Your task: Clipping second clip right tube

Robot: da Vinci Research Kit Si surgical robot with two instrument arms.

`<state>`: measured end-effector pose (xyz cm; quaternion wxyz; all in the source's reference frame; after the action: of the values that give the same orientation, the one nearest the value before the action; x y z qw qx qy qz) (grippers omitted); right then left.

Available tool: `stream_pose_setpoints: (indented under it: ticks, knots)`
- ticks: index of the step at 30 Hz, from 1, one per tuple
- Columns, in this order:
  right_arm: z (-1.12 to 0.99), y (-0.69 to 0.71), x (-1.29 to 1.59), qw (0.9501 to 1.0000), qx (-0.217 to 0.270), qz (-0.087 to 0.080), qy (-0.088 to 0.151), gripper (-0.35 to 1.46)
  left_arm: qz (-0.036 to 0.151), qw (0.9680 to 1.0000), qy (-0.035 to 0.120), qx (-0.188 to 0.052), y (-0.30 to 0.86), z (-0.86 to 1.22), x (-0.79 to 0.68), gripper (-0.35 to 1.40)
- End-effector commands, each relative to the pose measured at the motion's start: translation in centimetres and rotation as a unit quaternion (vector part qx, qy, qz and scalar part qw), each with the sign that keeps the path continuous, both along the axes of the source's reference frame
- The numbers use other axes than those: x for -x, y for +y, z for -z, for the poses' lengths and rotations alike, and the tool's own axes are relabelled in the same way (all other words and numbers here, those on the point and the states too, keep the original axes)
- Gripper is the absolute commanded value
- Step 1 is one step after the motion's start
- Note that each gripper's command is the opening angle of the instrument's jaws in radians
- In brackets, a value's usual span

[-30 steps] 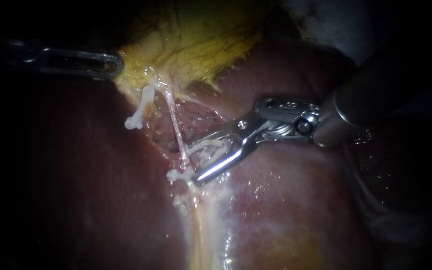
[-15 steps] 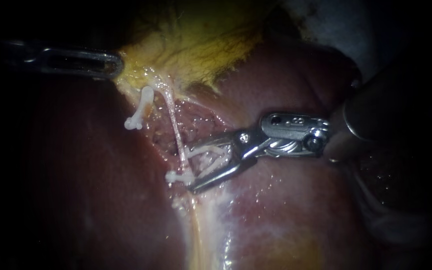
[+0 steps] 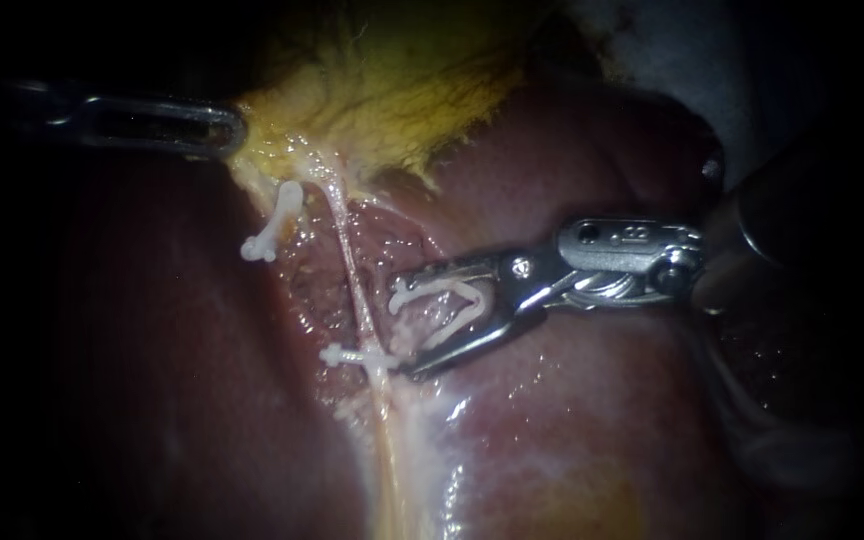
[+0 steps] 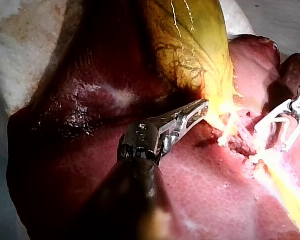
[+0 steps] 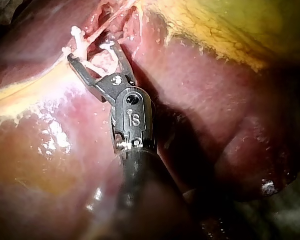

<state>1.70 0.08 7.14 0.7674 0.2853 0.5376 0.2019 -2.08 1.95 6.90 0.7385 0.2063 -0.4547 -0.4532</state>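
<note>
The right instrument (image 3: 404, 322) has its hand spread wide, both jaws bearing on an open clip (image 3: 442, 285) carried between them. That clip sits just right of the right tube (image 3: 350, 270), not around it, and a little farther along than the fastened clip (image 3: 352, 356) that crosses the same tube nearer the camera. The left instrument (image 3: 227, 130), its hand seemingly closed on the edge of the gallbladder (image 3: 402, 90), holds it to the far left. This probably keeps the tube stretched off the liver (image 3: 572, 420) so the clip's mouth can slide across it.
</note>
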Motion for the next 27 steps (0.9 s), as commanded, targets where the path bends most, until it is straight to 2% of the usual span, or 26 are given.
stream_pose_setpoints:
  ticks: [1,17,27]
  knots:
    - [0.01,0.0,0.01,1.0,-0.001,0.002,0.001,0.6,0.0,1.0,0.0,0.0,0.0,0.01,0.0,-0.35]
    - [-0.01,-0.03,-0.04,0.9999,-0.007,0.011,0.005,0.6,0.0,1.0,0.0,0.0,0.0,0.01,-0.01,-0.35]
    - [-0.26,-0.1,-0.14,0.9984,-0.056,-0.002,-0.01,0.6,0.0,1.0,0.0,0.0,0.0,0.01,-0.01,-0.35]
